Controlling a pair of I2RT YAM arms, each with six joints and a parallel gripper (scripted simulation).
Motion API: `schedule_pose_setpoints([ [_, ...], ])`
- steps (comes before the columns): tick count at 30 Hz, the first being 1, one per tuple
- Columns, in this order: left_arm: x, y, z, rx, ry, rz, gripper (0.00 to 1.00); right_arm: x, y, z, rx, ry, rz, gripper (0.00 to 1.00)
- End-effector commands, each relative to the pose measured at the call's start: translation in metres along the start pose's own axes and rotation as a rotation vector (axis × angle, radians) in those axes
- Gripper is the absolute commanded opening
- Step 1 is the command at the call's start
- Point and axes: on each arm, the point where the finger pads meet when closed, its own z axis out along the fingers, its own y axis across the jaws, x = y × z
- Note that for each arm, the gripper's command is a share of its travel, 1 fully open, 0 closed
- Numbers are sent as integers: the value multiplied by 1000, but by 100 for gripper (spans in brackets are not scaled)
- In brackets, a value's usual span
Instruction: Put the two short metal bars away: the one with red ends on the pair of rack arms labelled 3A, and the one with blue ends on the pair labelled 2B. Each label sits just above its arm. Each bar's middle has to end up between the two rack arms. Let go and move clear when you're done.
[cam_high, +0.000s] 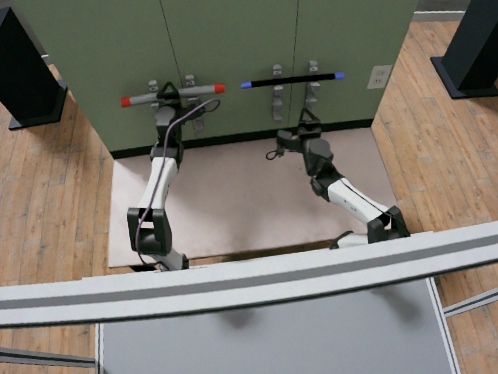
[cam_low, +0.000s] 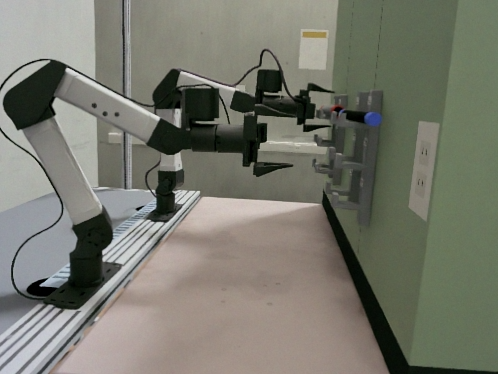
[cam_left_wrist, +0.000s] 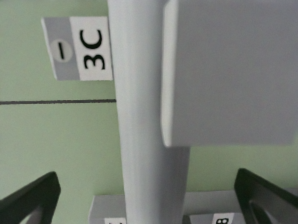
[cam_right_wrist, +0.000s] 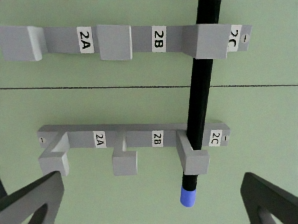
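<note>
The grey bar with red ends (cam_high: 200, 92) (cam_left_wrist: 145, 100) lies across the top rack arms, at label 3C (cam_left_wrist: 94, 49). My left gripper (cam_high: 169, 90) (cam_low: 330, 110) (cam_left_wrist: 147, 178) is open, close in front of this bar's middle; the bar runs between its fingers in the left wrist view. Whether the tips reach past the bar is unclear. The black bar with blue ends (cam_high: 295, 79) (cam_low: 356, 117) (cam_right_wrist: 200, 90) lies on the top 2C arms. My right gripper (cam_low: 278, 146) (cam_right_wrist: 151, 180) is open and empty, back from the rack. The middle 2B arms (cam_right_wrist: 114, 42) (cam_right_wrist: 125, 163) are empty.
In the left wrist view a rack arm end (cam_left_wrist: 230, 75) stands large beside the bar. The lowest 2A arms (cam_right_wrist: 19, 44) (cam_right_wrist: 54, 162) are empty. The green wall (cam_high: 235, 45) carries both racks, with an outlet plate (cam_high: 379, 77) (cam_low: 424, 170) beside the blue-ended bar's rack.
</note>
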Motion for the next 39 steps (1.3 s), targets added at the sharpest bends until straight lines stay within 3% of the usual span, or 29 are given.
schedule_pose_setpoints([
  [1, 4, 11, 6, -26, 5, 0, 100, -2, 11, -1, -16, -1, -11, 100],
  [17, 5, 8, 8, -26, 5, 0, 100, -2, 11, -1, -16, -1, -11, 100],
  [32, 5, 7, 8, -26, 5, 0, 0, -2, 11, -1, -16, -1, -11, 100],
  [39, 5, 7, 7, -26, 5, 0, 0, -2, 11, -1, -16, -1, -11, 100],
])
